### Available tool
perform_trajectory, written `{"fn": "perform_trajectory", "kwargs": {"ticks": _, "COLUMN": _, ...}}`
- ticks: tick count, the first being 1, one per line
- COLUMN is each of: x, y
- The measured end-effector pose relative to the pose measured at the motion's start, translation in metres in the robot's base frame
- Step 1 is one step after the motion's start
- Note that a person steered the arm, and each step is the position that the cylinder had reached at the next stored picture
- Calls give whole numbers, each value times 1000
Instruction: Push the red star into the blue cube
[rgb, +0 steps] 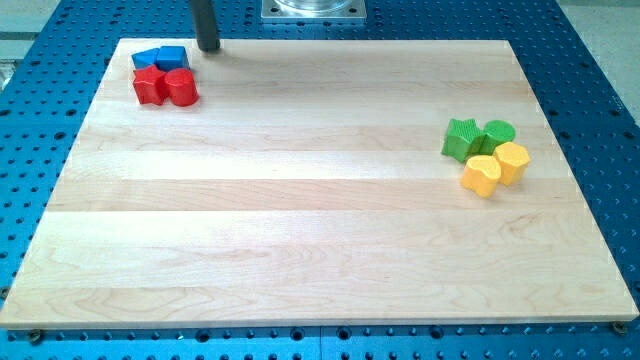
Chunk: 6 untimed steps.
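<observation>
The red star (149, 85) lies near the board's top left corner, touching a red cylinder (182, 87) on its right. Just above them lie two blue blocks: the blue cube (172, 57) and a flatter blue block (147, 59) to its left; both touch the red pair. My tip (208, 47) stands at the board's top edge, just right of the blue cube, with a small gap, and above and right of the red cylinder.
At the view's right is a cluster: a green star (461, 139), a green cylinder (498, 134), a yellow heart (481, 175) and a yellow hexagon (512, 161). A metal base plate (313, 9) sits beyond the wooden board's (300, 220) top edge.
</observation>
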<state>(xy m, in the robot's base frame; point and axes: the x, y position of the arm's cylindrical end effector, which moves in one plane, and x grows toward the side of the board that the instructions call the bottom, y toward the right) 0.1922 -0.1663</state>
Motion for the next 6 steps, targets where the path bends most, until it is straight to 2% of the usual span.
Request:
{"fn": "perform_trajectory", "kwargs": {"ticks": 1, "x": 2, "y": -95}}
{"fn": "perform_trajectory", "kwargs": {"ticks": 2, "x": 10, "y": -138}}
{"fn": "perform_trajectory", "kwargs": {"ticks": 4, "x": 136, "y": -103}}
{"fn": "perform_trajectory", "kwargs": {"ticks": 5, "x": 142, "y": -55}}
{"fn": "perform_trajectory", "kwargs": {"ticks": 6, "x": 124, "y": -48}}
